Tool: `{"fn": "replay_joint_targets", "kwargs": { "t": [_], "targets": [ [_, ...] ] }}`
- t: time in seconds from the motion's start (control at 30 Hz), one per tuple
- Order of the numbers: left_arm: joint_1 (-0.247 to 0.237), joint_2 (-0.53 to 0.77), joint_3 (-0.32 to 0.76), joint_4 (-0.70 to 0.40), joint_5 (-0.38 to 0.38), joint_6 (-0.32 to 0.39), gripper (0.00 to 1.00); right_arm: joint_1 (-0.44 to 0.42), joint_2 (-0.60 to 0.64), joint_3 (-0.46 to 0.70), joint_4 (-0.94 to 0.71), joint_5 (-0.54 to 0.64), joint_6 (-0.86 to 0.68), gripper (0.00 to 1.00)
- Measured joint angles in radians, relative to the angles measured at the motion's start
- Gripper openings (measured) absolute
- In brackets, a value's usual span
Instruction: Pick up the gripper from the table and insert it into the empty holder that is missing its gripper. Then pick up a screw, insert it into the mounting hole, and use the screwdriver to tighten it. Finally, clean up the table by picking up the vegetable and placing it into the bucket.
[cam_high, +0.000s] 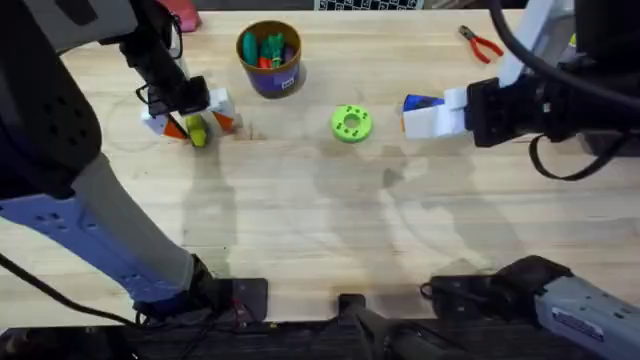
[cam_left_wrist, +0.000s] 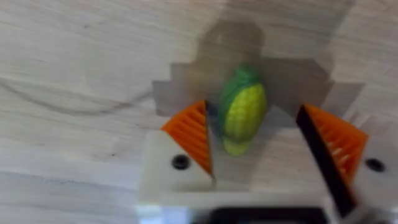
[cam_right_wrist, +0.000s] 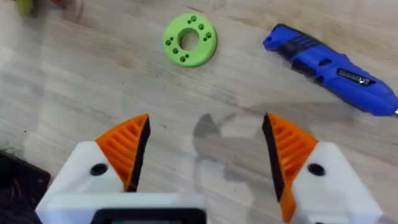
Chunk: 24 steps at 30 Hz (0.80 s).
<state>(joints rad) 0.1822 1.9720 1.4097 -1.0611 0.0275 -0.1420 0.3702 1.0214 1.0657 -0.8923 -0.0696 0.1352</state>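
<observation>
- The vegetable (cam_left_wrist: 244, 112) — a yellow toy corn with a green end — lies on the table (cam_high: 300, 230) at the far left, between the orange pads of the left gripper (cam_left_wrist: 255, 140).
- In the left wrist view its long axis runs away from the camera, green end farther off, yellow end nearer the gripper's body.
- The left gripper is spread apart around the vegetable; one pad (cam_left_wrist: 191, 132) sits just beside it, the other (cam_left_wrist: 333, 146) stands clear. Whether the near pad touches is unclear.
- Overhead, the vegetable (cam_high: 197, 133) shows under the left gripper (cam_high: 190, 122), left of the bucket (cam_high: 270, 58).
- The bucket stands upright at the far middle — it holds green and orange-red items, too small to name.
- The right gripper (cam_right_wrist: 205, 155) hangs released over bare table, holding nothing.
- The screwdriver (cam_right_wrist: 329, 61) lies flat beyond it, with a lime-green disc (cam_right_wrist: 189, 40) well apart from it.
- Overhead, the disc (cam_high: 351, 123) lies between the bucket and the right gripper (cam_high: 425, 118).
</observation>
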Motion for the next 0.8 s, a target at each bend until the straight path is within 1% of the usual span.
{"fn": "replay_joint_targets", "kwargs": {
  "t": [0.03,0.07,0.1,0.2,0.27,0.3,0.63,0.7,0.8],
  "targets": [
    [0.000,0.000,0.001,0.005,0.000,-0.003,0.770,0.000,0.000,0.000,-0.005,0.000,0.000,0.993],
    [0.000,0.000,0.002,0.009,0.001,-0.004,0.621,0.000,0.000,0.000,-0.008,0.000,0.000,0.993],
    [0.000,0.000,0.002,0.011,0.001,-0.004,0.512,0.000,0.000,0.000,-0.008,0.000,0.000,0.993],
    [0.000,0.000,0.005,0.010,-0.002,-0.008,0.246,0.000,0.000,0.000,-0.009,0.000,0.000,0.994],
    [0.000,0.000,0.007,0.013,-0.002,-0.006,0.046,0.000,0.000,0.000,-0.009,0.000,0.000,0.994],
    [0.000,0.000,0.009,0.014,-0.002,-0.008,0.026,0.000,0.000,0.000,-0.009,0.000,0.000,0.994],
    [0.000,-0.010,0.015,0.008,-0.002,-0.009,0.032,0.000,0.000,0.000,-0.004,0.000,0.000,0.994],
    [0.000,-0.028,0.032,-0.004,-0.001,-0.009,0.032,0.000,0.000,0.000,-0.004,0.000,0.000,0.993],
    [-0.001,-0.087,0.092,-0.013,0.024,-0.009,0.032,0.000,0.000,0.000,-0.004,0.000,0.000,0.994]
  ]
}}
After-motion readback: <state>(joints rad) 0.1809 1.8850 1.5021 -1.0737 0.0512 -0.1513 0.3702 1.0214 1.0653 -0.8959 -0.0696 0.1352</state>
